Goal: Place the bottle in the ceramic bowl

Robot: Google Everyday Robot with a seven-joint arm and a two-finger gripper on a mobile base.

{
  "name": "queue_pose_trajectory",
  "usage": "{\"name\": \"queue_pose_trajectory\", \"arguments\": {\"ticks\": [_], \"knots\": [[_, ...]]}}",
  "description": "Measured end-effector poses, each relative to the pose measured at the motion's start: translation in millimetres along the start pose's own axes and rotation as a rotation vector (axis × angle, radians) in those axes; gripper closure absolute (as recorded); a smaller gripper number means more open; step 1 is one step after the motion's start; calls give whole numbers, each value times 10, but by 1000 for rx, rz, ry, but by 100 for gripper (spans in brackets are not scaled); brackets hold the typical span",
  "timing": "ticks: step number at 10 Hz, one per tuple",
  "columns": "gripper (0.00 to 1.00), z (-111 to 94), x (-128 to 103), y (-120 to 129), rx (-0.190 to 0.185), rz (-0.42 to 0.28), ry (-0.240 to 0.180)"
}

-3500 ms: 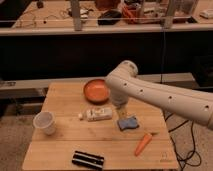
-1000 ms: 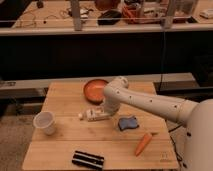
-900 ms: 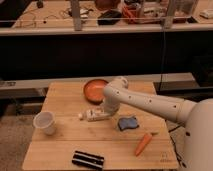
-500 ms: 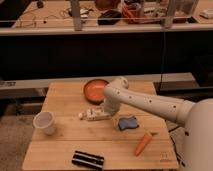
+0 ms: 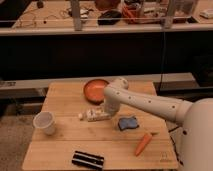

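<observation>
One claw [image 5: 107,111], spread wide, nothing gripped, sits low at the right end of the bottle [image 5: 94,115]; can't tell if they touch. Bottle lies on its side on the surface [image 5: 62,102], cap left, just in front of the ceramic bowl [image 5: 94,90]. Blue sponge [image 5: 127,123] to the right, carrot [image 5: 143,144] in front of it, white cup [image 5: 44,123] far left.

Matt wooden table [image 5: 60,145]; glossy ceramic bowl [image 5: 94,90]; smooth-shelled gripper [image 5: 106,111] at the bottle [image 5: 94,115] — plastic, perhaps.
</observation>
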Motion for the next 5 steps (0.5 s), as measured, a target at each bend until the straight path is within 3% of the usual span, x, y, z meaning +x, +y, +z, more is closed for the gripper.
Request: {"name": "queue_pose_trajectory", "arguments": {"ticks": [2, 5], "knots": [[40, 30, 2, 15, -3, 2, -3], [37, 50, 11, 21, -4, 5, -5]]}}
